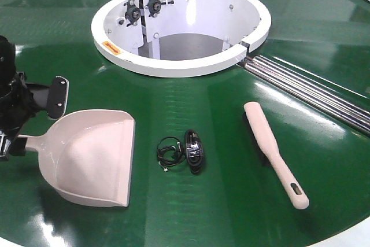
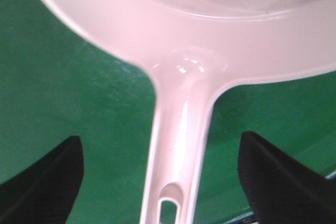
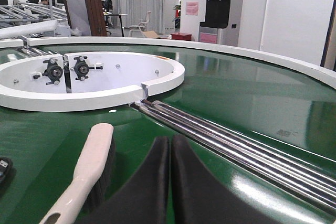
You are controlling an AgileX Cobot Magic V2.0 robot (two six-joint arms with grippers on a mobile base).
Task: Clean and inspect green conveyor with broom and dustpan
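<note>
RISK: may knock pale pink plastic dustpan (image 1: 92,157) crooked if closing off-centre on thin handle | AIM: long way 9-to-3 o'clock, mouth toward 3 | SPOT: flat on shiny green round conveyor (image 1: 231,201), 8 o'clock of white ring (image 1: 173,69) | LEFT CLAW (image 2: 160,150): wide open, empty, handle between | RIGHT CLAW (image 3: 170,148): pressed together, empty

- The green conveyor (image 1: 225,206) is a glossy dark green round belt with a white ring (image 1: 173,69) at its centre and silver rails (image 1: 312,92) across it.
- The dustpan (image 1: 92,157), pale pink-beige, lies flat on the left, its wide mouth facing right and its handle pointing left.
- The broom (image 1: 272,150), slim and the same colour, lies bristles-down on the right, well apart from the dustpan.
</note>
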